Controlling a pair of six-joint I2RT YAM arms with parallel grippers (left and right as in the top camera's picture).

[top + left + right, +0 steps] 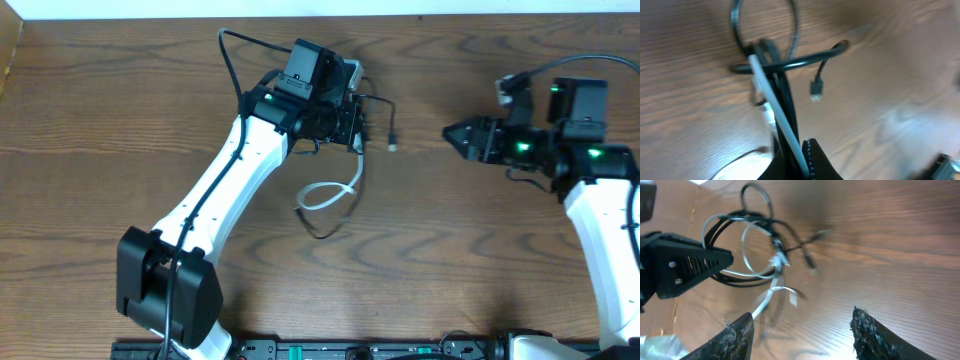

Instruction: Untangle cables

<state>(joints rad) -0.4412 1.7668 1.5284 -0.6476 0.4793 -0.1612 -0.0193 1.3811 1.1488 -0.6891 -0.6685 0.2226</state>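
A tangle of thin cables lies at the table's upper middle: a white cable (pixel 322 194) looped below my left gripper, and black cables (pixel 372 108) with a small plug end (pixel 392 146) to the right. My left gripper (pixel 356 122) is shut on the white cable (pixel 775 107) and black cables (pixel 785 64), holding the bundle above the wood; a plug (pixel 816 90) dangles. My right gripper (pixel 452 134) is open and empty, apart to the right. In the right wrist view the tangle (pixel 757 250) hangs from the left gripper (pixel 690 262) beyond my open right fingers (pixel 802 335).
The wooden table (pixel 460 250) spreads around both arms. A thick black wire (pixel 232 60) arcs from the left arm near the back edge. The left arm base (pixel 165 285) sits front left; the right arm (pixel 600 220) runs down the right side.
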